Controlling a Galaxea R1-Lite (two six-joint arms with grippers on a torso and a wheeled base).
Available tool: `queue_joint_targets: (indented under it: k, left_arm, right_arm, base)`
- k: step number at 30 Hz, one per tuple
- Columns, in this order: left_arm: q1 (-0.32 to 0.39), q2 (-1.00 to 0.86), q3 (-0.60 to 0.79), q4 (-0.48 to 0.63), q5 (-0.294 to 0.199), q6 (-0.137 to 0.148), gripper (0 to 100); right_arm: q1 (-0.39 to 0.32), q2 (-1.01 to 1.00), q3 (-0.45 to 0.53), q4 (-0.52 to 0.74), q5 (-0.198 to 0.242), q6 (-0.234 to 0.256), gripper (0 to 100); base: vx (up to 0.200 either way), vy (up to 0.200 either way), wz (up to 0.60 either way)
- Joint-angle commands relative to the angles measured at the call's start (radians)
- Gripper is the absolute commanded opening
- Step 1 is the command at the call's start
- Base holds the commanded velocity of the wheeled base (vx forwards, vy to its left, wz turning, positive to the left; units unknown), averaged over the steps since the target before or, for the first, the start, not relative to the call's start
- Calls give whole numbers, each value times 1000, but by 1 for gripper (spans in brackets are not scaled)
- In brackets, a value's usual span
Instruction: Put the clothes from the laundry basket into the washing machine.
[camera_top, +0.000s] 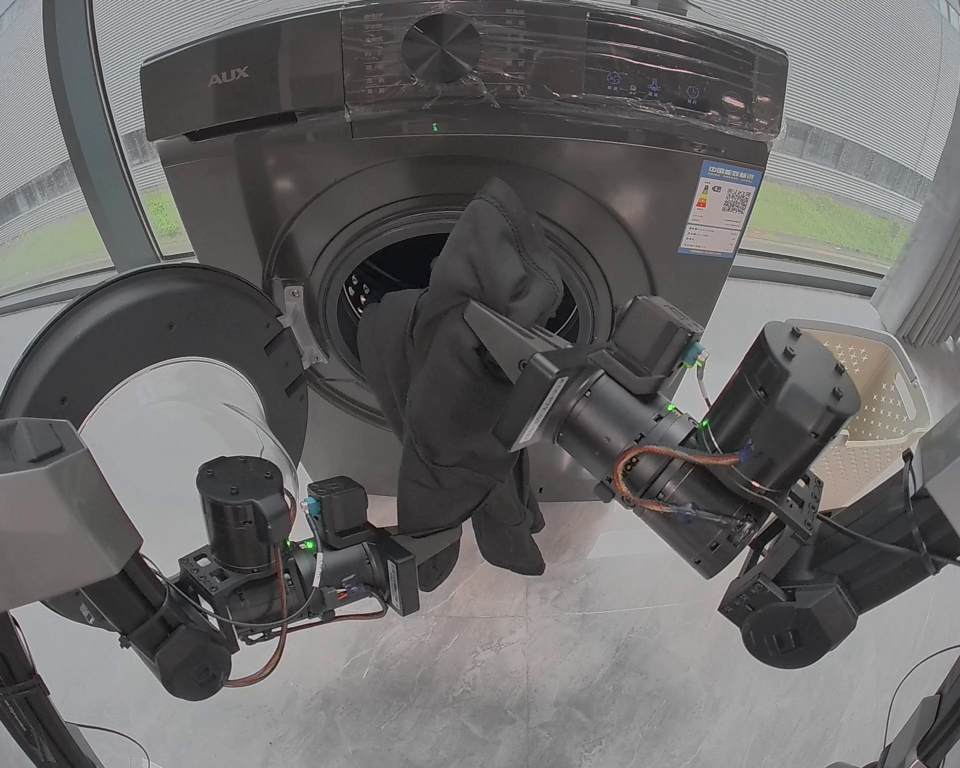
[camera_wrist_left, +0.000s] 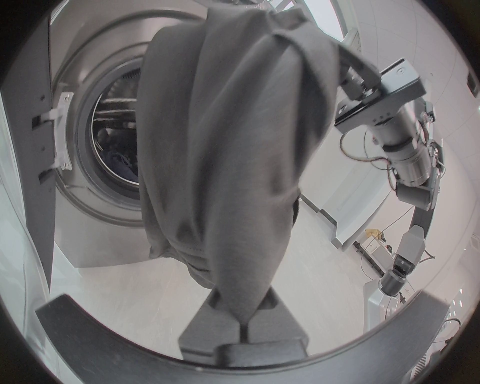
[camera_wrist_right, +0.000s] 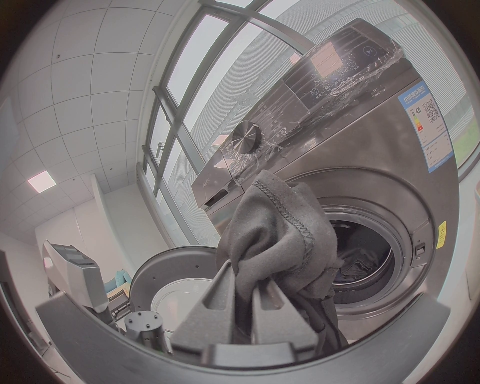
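A dark grey garment (camera_top: 470, 370) hangs in front of the washing machine (camera_top: 250, 190), its upper part at the open drum mouth (camera_top: 400, 270). My right gripper (camera_top: 490, 330) is shut on the garment's upper fold (camera_wrist_right: 280, 235), level with the drum opening. My left gripper (camera_top: 435, 550) is low near the floor, shut on the garment's bottom tip (camera_wrist_left: 240, 305). The cloth (camera_wrist_left: 225, 150) stretches between the two grippers. Darker clothes (camera_wrist_right: 357, 260) lie inside the drum. The cream laundry basket (camera_top: 880, 400) stands at the right, partly hidden behind my right arm.
The round machine door (camera_top: 150, 350) is swung wide open to the left, close above my left arm. Pale marble floor (camera_top: 520, 660) stretches in front. Windows run behind the machine.
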Motion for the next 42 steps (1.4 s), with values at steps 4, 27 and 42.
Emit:
queue_joint_targets:
  k: [4, 27, 42]
  left_arm:
    - [-33, -148, 104, -75, -3, 1, 0]
    - [-63, -318, 0, -56, 44, -43, 0]
    - [-63, -381, -11, -52, 33, -58, 0]
  right_arm:
    - [-18, 20, 2, 4, 2, 0, 0]
    - [-116, -40, 143, 15, 16, -6, 100]
    - [-208, -38, 292, 44, 72, -56, 100]
  base:
    - [0, 0, 0]
    - [0, 0, 0]
    - [0, 0, 0]
